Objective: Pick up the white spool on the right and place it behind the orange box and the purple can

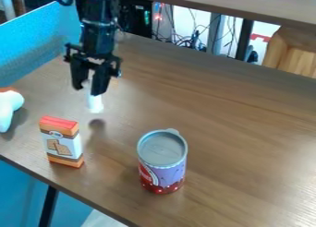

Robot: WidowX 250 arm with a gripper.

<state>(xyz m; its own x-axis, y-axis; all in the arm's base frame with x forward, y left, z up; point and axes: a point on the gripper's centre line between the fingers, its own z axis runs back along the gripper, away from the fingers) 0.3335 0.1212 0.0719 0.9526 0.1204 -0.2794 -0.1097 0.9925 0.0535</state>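
And here's the gripper (pixel 88 90), hanging over the far-left part of the wooden table (pixel 216 124), jaws parted just partway, with a slim white object (pixel 95 104) clasped between them! Its lower end pokes down below the fingertips, off the tabletop, and there's a small dark shadow (pixel 97 124) on the wood beneath it. Now to the containers: nearer the camera stands a can (pixel 163 175), upright, red and purple on the side, its grey lid (pixel 162 148) on, so what's inside can't be seen. Over to its left, well apart from it, a cracker box (pixel 62 143) stands upright near the table's front edge, orange with a red top, contents hidden too. And out at the left edge of the view, a rounded white item (pixel 9 106) with an orange-brown patch, cut off by the frame
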